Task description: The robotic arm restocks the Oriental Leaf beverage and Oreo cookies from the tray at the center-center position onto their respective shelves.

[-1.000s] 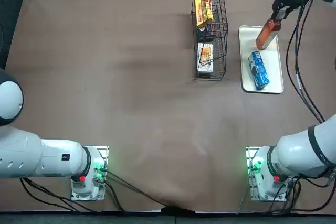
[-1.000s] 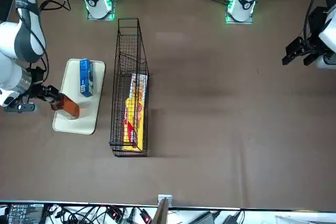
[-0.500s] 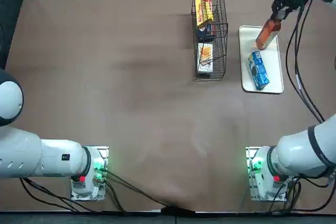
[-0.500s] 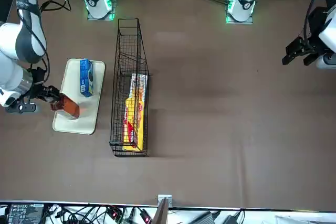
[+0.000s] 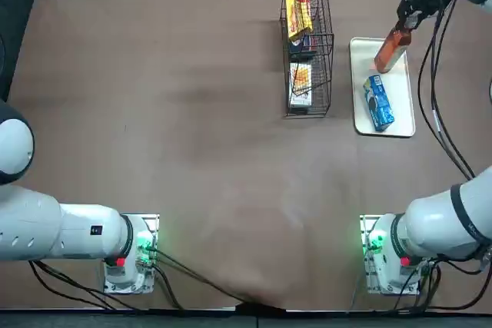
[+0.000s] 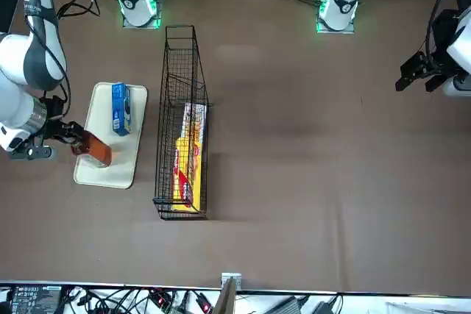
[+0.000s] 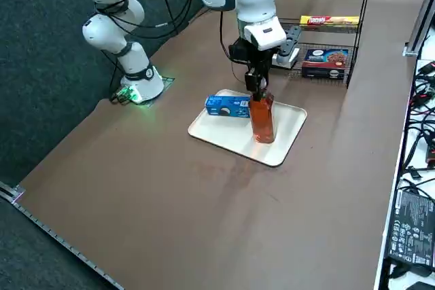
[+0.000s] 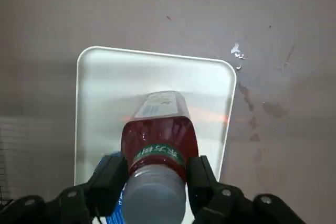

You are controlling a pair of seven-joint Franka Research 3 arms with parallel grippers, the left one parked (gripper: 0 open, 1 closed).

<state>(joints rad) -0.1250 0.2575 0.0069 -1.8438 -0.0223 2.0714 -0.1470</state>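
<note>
— Can read any words on the bottle (image 8: pixel 160 135)?
— See white Chinese letters on its green band (image 8: pixel 158 151), but can't read them for sure.
— And on the blue packet (image 7: pixel 228 106) or black box (image 7: pixel 412 225)?
— See print, but too small to read.

Cookie packet (image 5: pixel 379 103) on tray (image 5: pixel 405 124); rack (image 5: pixel 332 74) left of tray; snack packets (image 5: pixel 300 85) in rack.

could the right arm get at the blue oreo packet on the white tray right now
Probably not yet: the black right gripper is around the reddish-brown tea bottle beside the blue packet.
</note>
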